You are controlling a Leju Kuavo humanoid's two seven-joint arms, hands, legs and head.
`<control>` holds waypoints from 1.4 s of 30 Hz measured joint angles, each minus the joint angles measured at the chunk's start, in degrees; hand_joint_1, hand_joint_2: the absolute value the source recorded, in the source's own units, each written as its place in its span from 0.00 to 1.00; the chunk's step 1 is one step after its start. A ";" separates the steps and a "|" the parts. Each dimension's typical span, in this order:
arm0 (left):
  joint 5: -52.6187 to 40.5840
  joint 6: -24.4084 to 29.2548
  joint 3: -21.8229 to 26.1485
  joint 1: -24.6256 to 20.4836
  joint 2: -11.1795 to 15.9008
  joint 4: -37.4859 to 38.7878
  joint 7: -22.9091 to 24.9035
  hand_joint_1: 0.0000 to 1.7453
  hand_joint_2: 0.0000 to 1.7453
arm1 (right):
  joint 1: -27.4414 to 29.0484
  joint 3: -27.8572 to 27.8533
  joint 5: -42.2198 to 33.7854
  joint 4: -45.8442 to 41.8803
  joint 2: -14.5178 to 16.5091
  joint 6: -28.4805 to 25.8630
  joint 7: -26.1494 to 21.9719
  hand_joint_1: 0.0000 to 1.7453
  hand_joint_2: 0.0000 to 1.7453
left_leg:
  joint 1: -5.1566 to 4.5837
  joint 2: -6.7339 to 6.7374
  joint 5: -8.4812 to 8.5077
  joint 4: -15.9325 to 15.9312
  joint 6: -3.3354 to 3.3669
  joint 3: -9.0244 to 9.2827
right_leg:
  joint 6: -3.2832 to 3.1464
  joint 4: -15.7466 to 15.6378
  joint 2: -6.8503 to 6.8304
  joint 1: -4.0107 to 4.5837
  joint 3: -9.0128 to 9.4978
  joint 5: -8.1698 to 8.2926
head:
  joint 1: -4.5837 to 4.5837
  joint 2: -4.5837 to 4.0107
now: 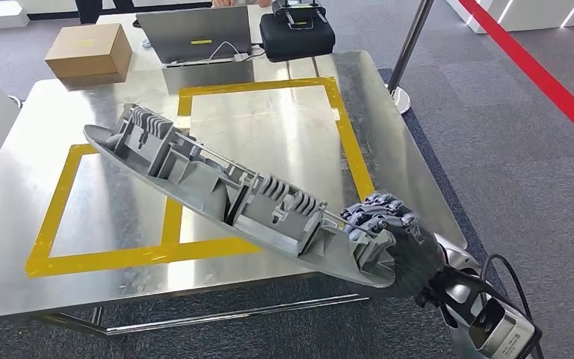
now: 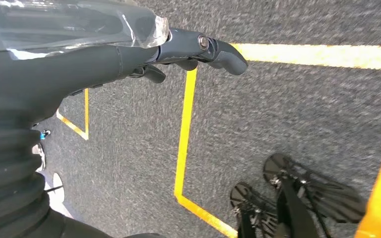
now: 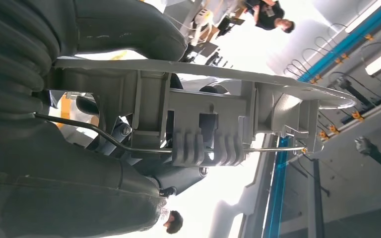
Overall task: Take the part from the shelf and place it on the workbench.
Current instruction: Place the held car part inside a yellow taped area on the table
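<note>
Behind the far table edge: cardboard box (image 1: 90, 51), open laptop (image 1: 194, 34), black case (image 1: 296, 36). Metal pole (image 1: 411, 46) to the right, red barrier belt (image 1: 545, 78) beyond.

Your right hand (image 1: 396, 239) sits at the near right corner of the counter (image 1: 15, 247), gripping one end of the part (image 1: 224, 191). From there the part runs away and to the left, above the counter surface, tilted — its far end over the left half. Under it you have two taped outlines (image 1: 344, 134) on the counter: one on the left, one further back and to the right, sharing a border. At the counter's far edge, left to right: a box (image 1: 90, 52), a laptop (image 1: 194, 34), a case (image 1: 297, 34). A post (image 1: 411, 45) stands on the floor just beyond the far right corner. Your left hand (image 2: 129, 54) hangs over the floor (image 2: 287, 104) — taped lines beneath it.
</note>
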 joint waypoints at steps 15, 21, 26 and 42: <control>0.55 -0.17 0.91 -0.06 -0.85 0.00 -0.11 0.00 1.00 | 3.80 -1.20 13.89 0.83 -3.32 -11.56 8.10 1.00 1.00 | 0.04 -0.09 -0.62 -0.49 0.28 0.88 | 0.24 -2.03 -0.22 0.04 1.57 -0.35 | 0.03 0.00; -0.54 -1.89 1.04 0.04 -0.78 0.00 -1.66 0.00 1.00 | 2.57 -5.55 26.66 15.43 -8.61 -12.94 4.99 1.00 1.00 | 0.01 -0.10 -0.60 -0.49 0.33 1.03 | 0.42 -2.02 -0.30 0.12 1.81 -0.27 | 0.04 0.00; -1.25 -2.28 1.02 0.00 -0.75 0.02 -1.91 0.00 1.00 | -10.05 -1.92 38.58 36.30 -7.61 -13.27 6.88 1.00 1.00 | 0.06 0.24 -0.58 -0.51 0.35 1.42 | 0.54 -2.02 0.04 0.22 2.07 -0.17 | 0.02 0.00; -2.33 -2.86 1.04 -0.14 -0.98 0.10 -1.96 0.00 1.00 | -33.97 14.13 49.79 71.85 6.66 -15.72 11.26 1.00 1.00 | 0.26 0.65 -0.64 -0.69 0.23 2.14 | 0.43 -2.01 0.39 0.44 2.60 -0.23 | 0.02 0.00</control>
